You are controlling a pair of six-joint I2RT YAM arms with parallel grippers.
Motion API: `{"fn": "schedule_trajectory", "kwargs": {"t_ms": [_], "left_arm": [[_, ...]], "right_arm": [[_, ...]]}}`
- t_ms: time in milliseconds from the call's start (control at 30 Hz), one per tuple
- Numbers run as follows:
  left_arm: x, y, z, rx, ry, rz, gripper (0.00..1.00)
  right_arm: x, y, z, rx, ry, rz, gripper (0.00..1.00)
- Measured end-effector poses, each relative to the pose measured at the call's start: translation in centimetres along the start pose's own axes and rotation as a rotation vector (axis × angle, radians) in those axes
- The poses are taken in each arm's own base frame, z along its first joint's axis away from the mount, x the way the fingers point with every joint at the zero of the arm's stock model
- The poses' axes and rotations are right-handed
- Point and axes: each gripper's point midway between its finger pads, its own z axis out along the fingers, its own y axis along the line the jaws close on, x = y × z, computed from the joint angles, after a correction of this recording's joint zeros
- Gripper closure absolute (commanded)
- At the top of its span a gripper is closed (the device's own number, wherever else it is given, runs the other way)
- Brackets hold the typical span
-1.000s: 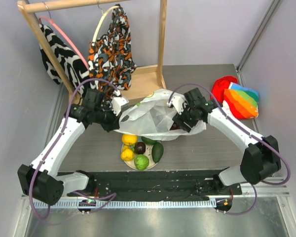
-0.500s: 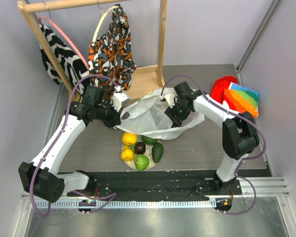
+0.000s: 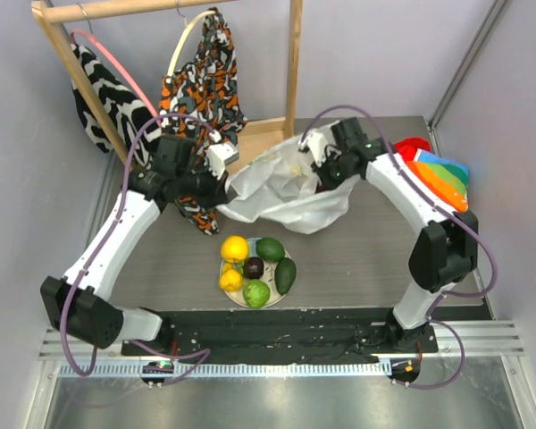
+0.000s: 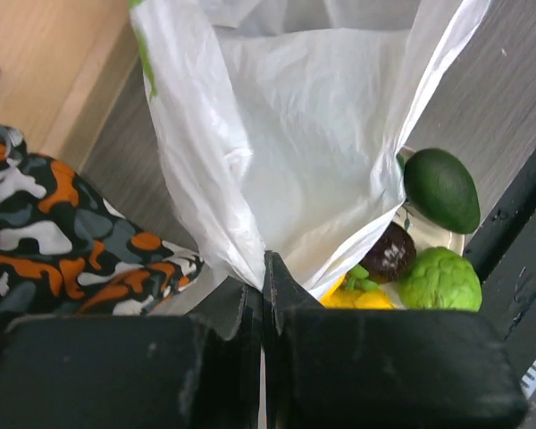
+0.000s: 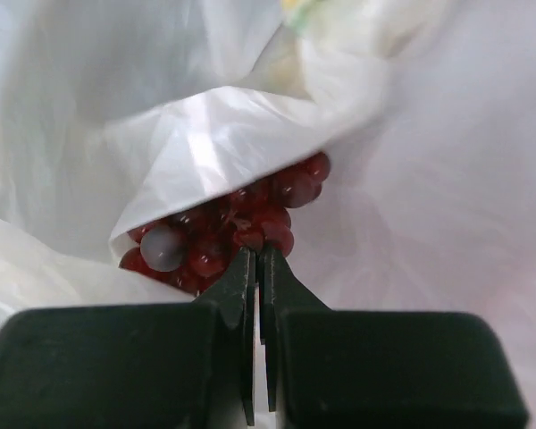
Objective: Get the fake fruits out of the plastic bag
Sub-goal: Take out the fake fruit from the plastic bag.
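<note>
- Top view: I look down from above and behind the bases, far back, with the whole table [image 3: 366, 259] framed.
- Left wrist: close, facing past the left gripper [image 4: 264, 264] onto the bag [image 4: 313, 134], plate [image 4: 429, 234] beyond.
- Right wrist: closest, facing into bag folds, grapes [image 5: 241, 223] centred.
- Bag shared by all three; plate by top and left wrist.

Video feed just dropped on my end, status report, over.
Left gripper shut on plastic bag, right gripper shut on grape bunch. Grape bunch inside bag; other fruits on plate. Patterned cloth close by left gripper.

Thin crinkly translucent plastic bag [image 4: 313, 134], glossy dark-red grape bunch [image 5: 232, 228], smooth green avocado [image 4: 441, 189], matt pale wooden base [image 4: 45, 63].
</note>
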Motion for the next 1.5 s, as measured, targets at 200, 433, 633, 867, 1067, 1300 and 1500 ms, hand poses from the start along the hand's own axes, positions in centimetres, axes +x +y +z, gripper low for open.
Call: {"fn": "schedule_trajectory", "kwargs": {"t_ms": [200,433,633,867,1067,1300,1500], "left_arm": [[-5.7,1.3,2.0,-0.004,-0.08,0.016,1.0],[-9.8,-0.8,4.4,0.06,-0.135,0.09,1.0],[-6.4,-4.3,6.3,0.137,-0.042,0.117,0.36],[-5.1,-2.0,3.9,-0.079,-0.017,0.119,0.0],[-13.1,-5.8,0.3,-0.018,-0.239,0.296,0.0],[-10.2,-14.2,5.5,0.122,-0.192,0.652,0.0],[-7.5,-11.7,11.3,0.005,-0.117,0.762,0.01]], "right_arm": [[-6.8,-1.7,-10.4,0.142,-0.289,-0.068,0.99],[-6.6,-0.6,-13.8,0.208,-0.413,-0.072,0.99],[-0.2,-0.5,-5.4,0.186,-0.216,0.034,0.99],[4.2,-0.5,-2.5,0.2,-0.095,0.125,0.99],[3.3,0.0,-2.2,0.162,-0.127,0.189,0.99],[1.5,0.2,-1.1,0.096,-0.142,0.249,0.99],[1.4,0.7,-1.1,0.072,-0.145,0.269,0.99]]}}
